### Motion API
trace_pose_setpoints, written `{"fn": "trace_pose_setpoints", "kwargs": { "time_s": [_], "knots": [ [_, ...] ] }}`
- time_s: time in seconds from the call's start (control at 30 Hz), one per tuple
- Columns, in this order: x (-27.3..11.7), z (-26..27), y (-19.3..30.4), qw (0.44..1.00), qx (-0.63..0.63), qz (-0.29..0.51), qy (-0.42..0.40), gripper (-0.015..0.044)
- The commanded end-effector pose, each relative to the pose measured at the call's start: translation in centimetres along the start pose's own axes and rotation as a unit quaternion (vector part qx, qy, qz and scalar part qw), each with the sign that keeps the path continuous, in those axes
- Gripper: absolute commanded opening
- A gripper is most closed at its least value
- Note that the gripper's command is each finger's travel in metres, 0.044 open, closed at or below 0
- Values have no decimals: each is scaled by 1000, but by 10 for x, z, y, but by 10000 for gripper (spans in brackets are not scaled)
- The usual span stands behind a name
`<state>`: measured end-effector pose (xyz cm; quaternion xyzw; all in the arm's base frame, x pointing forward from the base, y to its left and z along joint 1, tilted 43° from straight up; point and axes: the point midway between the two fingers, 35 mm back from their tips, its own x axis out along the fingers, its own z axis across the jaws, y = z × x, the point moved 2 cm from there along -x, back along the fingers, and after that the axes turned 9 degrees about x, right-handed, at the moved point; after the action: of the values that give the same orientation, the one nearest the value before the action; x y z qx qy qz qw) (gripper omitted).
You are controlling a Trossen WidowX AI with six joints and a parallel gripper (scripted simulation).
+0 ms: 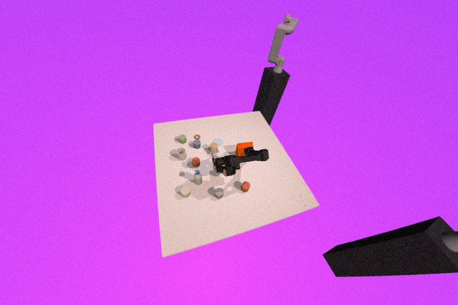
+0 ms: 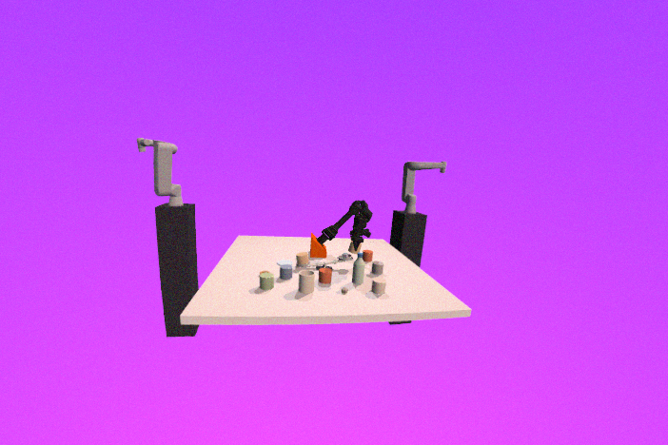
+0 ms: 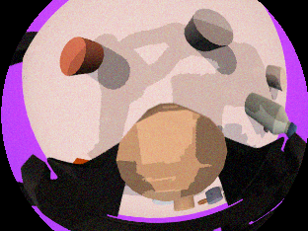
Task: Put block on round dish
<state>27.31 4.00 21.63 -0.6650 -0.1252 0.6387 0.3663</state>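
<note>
My gripper [image 1: 225,171] [image 2: 355,243] [image 3: 169,138] is shut on a tan cup [image 2: 355,248] [image 3: 165,143] and holds it up off the balance. The other tan cup [image 1: 213,146] [image 2: 302,259] [image 3: 184,202] stands on the far-left end of the balance in the exterior view. The balance's other end [image 2: 345,257] shows a small greyish shape, below the held cup; whether it is the block I cannot tell. The pale blue round dish [image 1: 218,141] [image 2: 284,262] [image 3: 162,201] lies beyond the standing cup, with no cup seen above it.
An orange wedge [image 1: 244,149] [image 2: 318,248] stands by the arm's base. A green bottle [image 1: 198,178] [image 2: 358,271] [image 3: 267,113], a red cylinder [image 1: 244,186] [image 2: 367,256] [image 3: 81,56], a grey cylinder [image 1: 219,193] [image 2: 377,267] and a blue cylinder [image 1: 196,144] [image 2: 285,271] stand around the balance.
</note>
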Motion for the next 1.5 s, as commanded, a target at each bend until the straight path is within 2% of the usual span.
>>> {"fn": "trace_pose_setpoints", "kwargs": {
  "time_s": [0.0, 0.3, 0.47, 0.77, 1.33, 1.47],
  "knots": [
    [12, 19, -12, 1000, -3, -1, 4, 0],
    [37, 62, -33, 1000, -19, -21, -2, 0],
    [42, 63, -34, 1000, -19, -21, -2, 0],
    [76, 63, -35, 1000, -19, -23, -2, 0],
    [97, 63, -36, 1000, -19, -24, -2, 0],
    [91, 64, -37, 999, -21, -25, -2, 105]
  ]
}}
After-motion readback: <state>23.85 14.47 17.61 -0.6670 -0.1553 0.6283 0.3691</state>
